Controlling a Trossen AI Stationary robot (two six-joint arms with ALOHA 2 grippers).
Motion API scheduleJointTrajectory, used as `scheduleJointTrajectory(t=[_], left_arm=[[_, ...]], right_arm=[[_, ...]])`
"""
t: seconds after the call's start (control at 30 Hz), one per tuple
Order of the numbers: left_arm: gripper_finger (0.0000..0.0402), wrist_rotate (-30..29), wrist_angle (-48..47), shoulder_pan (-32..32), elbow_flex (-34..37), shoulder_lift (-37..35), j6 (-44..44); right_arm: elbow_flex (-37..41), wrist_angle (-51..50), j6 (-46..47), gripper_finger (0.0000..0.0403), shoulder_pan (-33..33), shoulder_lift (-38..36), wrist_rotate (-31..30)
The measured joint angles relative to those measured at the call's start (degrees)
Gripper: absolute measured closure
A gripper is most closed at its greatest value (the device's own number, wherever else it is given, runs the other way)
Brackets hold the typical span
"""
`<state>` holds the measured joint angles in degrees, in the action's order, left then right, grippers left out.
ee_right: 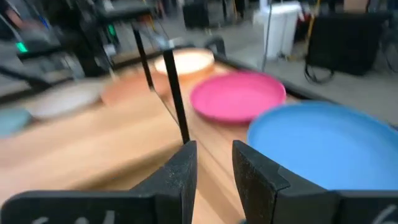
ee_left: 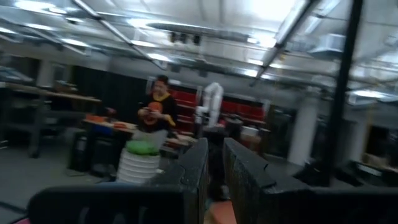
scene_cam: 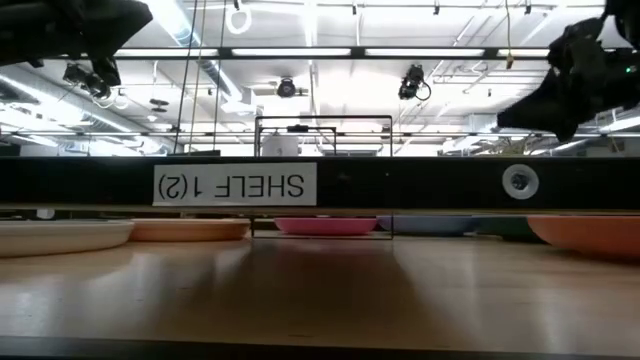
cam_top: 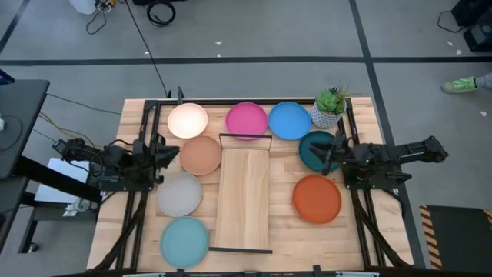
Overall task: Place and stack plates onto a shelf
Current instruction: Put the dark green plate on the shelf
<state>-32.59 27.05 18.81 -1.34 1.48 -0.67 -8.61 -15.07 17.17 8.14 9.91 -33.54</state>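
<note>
1. The left hand (cam_top: 171, 151), frame left, hovers just left of the tan plate (cam_top: 201, 156), fingers a narrow slit apart and empty; a pinch off the rim could slip.
2. The right hand (cam_top: 329, 157), frame right, also slightly parted and empty, sits above the dark teal plate (cam_top: 315, 148); lifting could knock the potted plant (cam_top: 329, 108).
3. The shelf (cam_top: 243, 196), frame centre, lies bare; its wire rails could snag plates.

Industrial lab hall, exposed ceiling ducts (ee_left: 155, 28), strip lights (scene_cam: 430, 52), workbenches (ee_left: 50, 99)
</note>
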Motion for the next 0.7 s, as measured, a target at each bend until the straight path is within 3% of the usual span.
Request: scheduleJointTrajectory(t=[0.1, 0.37, 0.5, 0.7], left_arm=[[0.0345, -2.43, 0.0, -0.65, 0.0, 0.0, 0.02], [0.0345, -2.35, -0.58, -2.58, 0.0, 0.02, 3.25], [0.0344, -2.55, -1.92, -2.62, 0.0, 0.61, 4.81], [0.0324, -9.87, -1.64, -2.64, 0.0, 4.27, 4.81]], right_arm=[[-1.46, -1.33, 0.68, 0.0294, -2.04, 5.64, 1.89], [-6.4, -3.48, 2.42, 0.0294, -5.33, 22.7, 8.06], [-8.05, -3.14, 5.69, 0.0294, -5.33, 30.89, 7.87], [-13.39, -5.13, 6.44, 0.0281, -5.35, 41.89, 7.87]])
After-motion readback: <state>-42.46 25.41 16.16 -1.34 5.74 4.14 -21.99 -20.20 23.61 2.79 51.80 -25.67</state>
